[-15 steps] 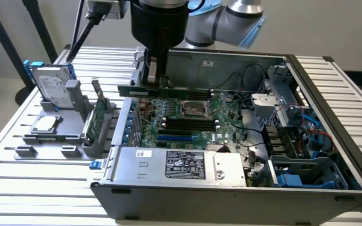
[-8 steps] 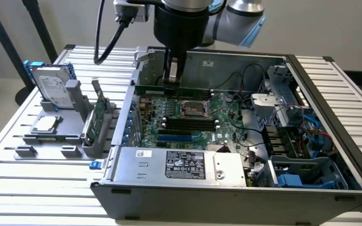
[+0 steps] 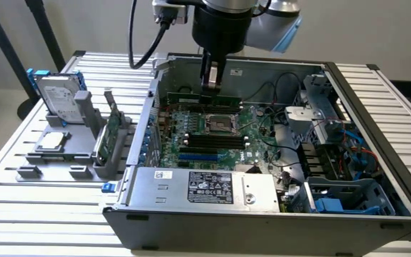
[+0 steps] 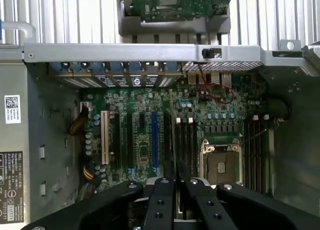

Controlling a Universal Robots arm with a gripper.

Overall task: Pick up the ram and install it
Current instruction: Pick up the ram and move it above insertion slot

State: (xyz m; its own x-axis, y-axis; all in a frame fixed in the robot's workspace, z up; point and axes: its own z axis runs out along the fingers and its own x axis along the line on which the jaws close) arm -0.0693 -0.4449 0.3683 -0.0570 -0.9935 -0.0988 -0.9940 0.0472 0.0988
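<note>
My gripper is pinched tight on the ram. I hold the long green stick flat in the upper middle of the exterior view, over the motherboard inside the open computer case. The black memory slots lie nearer the middle of the frame. At the left, a hard drive stands in a grey holder.

The arm is cut off at twelve o'clock. The gripper hides the middle of the ram. The print on the label at six o'clock is unreadable.
</note>
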